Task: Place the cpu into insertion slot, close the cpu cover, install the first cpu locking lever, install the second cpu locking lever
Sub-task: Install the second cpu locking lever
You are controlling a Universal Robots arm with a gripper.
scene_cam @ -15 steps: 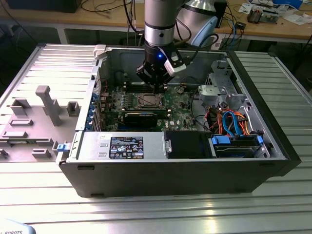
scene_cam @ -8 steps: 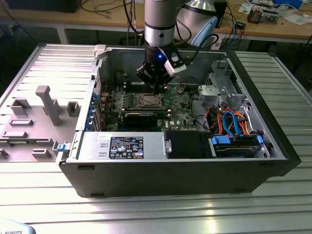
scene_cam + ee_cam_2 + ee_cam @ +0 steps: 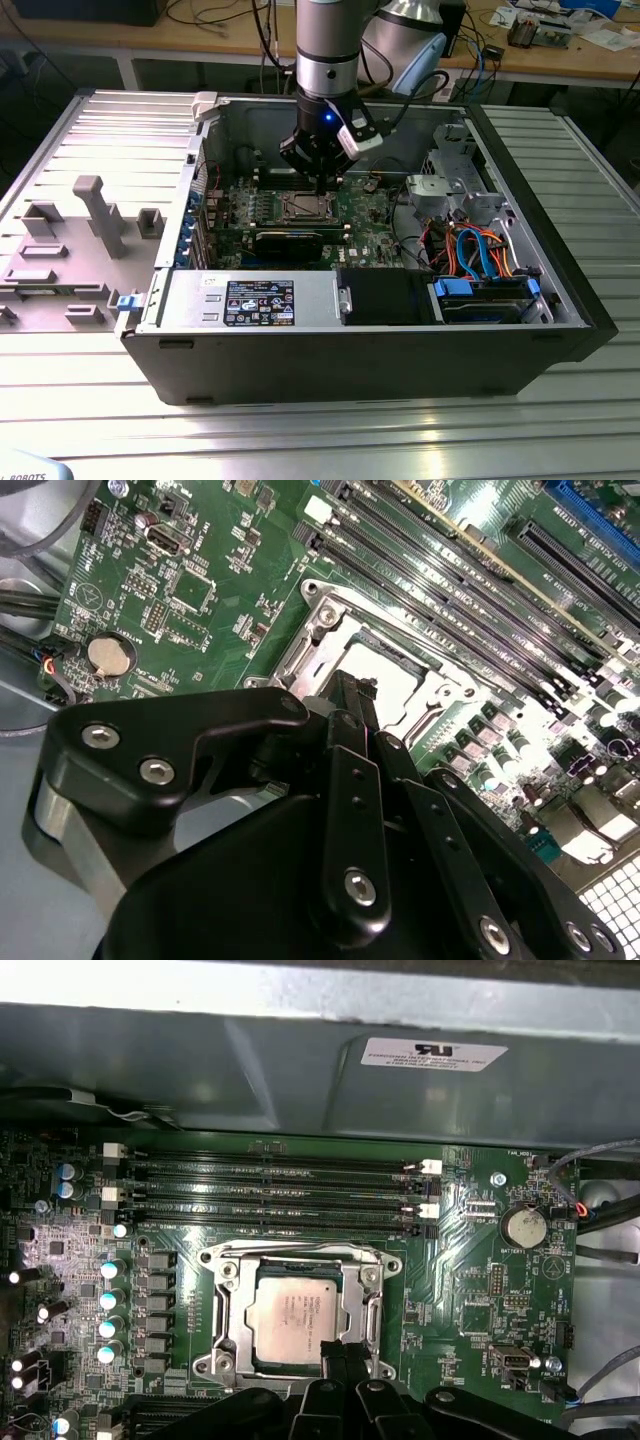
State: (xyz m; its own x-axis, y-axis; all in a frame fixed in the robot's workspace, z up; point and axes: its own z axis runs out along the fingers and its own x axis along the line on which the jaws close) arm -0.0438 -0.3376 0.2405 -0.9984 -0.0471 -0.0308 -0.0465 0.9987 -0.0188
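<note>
The cpu already lies flat in the insertion slot at the middle of the green motherboard, its dull silver top showing through the square window of the cpu cover, which looks folded down over it. The claw hangs just above the socket's near edge, its fingers drawn together on nothing, their tips at the frame's rim. My guess is the work now sits at the locking levers. Done well, that means pressing squarely on the thin lever wire, keeping clear of the RAM slots just beside the socket, and never bearing on the chip's face.
</note>
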